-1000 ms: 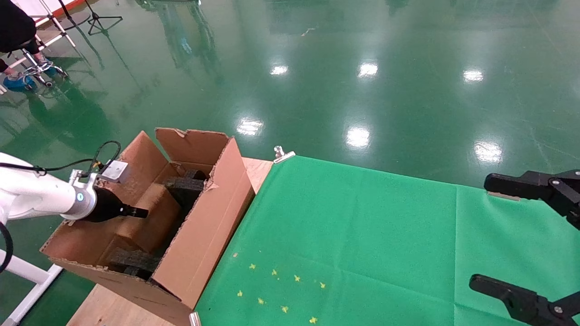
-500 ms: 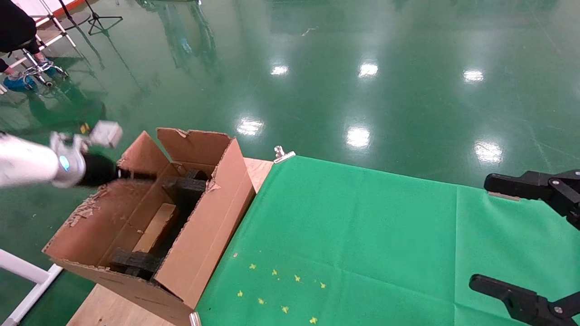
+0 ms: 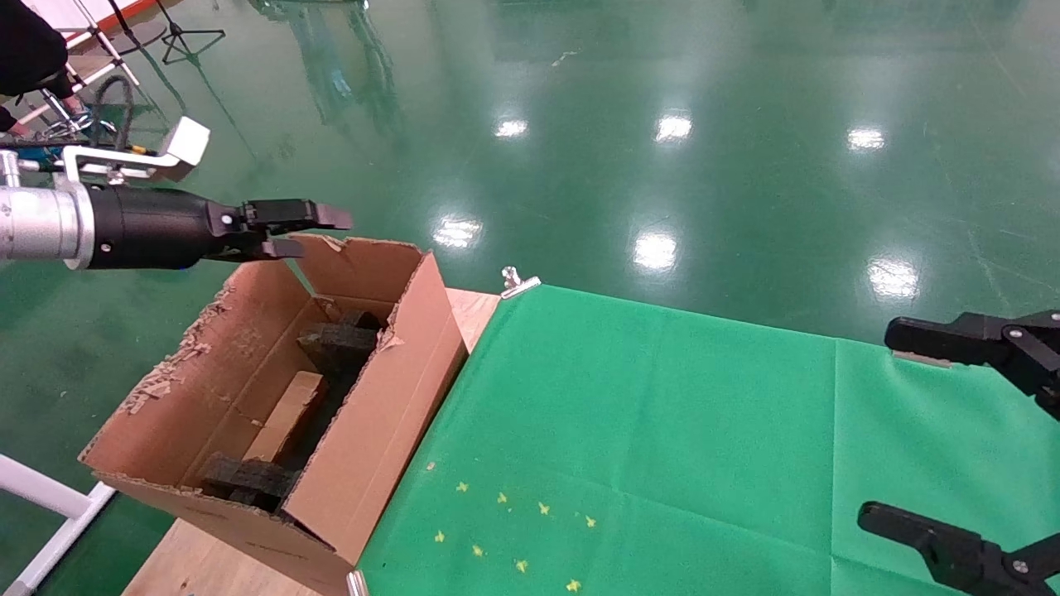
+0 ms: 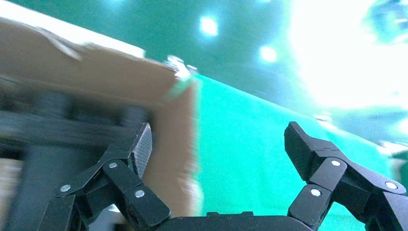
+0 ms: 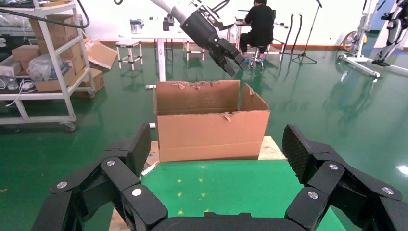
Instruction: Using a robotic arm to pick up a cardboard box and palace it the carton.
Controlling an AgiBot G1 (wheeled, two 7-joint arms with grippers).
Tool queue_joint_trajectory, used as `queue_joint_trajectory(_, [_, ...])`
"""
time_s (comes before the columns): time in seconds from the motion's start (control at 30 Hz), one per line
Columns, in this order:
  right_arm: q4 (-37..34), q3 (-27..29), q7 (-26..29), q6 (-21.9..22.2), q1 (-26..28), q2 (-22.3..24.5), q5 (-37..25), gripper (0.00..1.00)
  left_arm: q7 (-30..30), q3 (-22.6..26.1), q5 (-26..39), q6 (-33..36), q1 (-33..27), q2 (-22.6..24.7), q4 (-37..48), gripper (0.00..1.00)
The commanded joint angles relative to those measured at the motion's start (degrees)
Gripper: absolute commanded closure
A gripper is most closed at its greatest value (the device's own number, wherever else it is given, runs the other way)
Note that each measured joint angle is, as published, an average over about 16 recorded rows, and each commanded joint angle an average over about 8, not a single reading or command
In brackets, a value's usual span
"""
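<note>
The carton [image 3: 389, 389] stands open at the table's left end with dark foam pieces [image 3: 335, 341] inside. The small cardboard box [image 3: 286, 418] lies inside it between the foam pieces. My left gripper [image 3: 310, 232], on the white arm with the silver wrist, is open and empty above the carton's far flap. In the left wrist view the left gripper [image 4: 219, 144] is open over the carton's edge [image 4: 96, 77]. My right gripper [image 3: 898, 426] is open and empty at the table's right edge. In the right wrist view the right gripper [image 5: 216, 144] faces the carton [image 5: 211, 130].
A green cloth [image 3: 646, 430] with yellow star marks [image 3: 513, 530] covers the table, held by a metal clip [image 3: 517, 283]. Bare wood [image 3: 472, 310] shows beside the carton. A person and stools [image 3: 33, 74] are at the far left, and shelves [image 5: 43, 62] stand beyond.
My left gripper has risen out of the carton and opened. The small cardboard box has stayed inside between the foam pieces. The right arm has not moved.
</note>
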Motion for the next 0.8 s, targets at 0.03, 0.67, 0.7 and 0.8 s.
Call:
queue_joint_trajectory(0.03, [0.0,0.0,0.0,0.0,0.0,0.0,0.0,0.0,-2.0,-1.1,-2.1,3.6,0.0,-0.4,-0.7,0.0])
queue_joint_trajectory(0.67, [0.0,0.0,0.0,0.0,0.0,0.0,0.0,0.0,5.0,-5.0,-11.6,6.1,7.9,-0.9,-11.3,0.0])
queue_joint_trajectory(0.7, [0.0,0.0,0.0,0.0,0.0,0.0,0.0,0.0,5.7,-5.3,-12.3,6.2,8.7,-1.0,-12.3,0.0])
queue_joint_trajectory(0.8, [0.0,0.0,0.0,0.0,0.0,0.0,0.0,0.0,8.0,-6.1,-14.5,6.3,10.9,-1.0,-15.3,0.0])
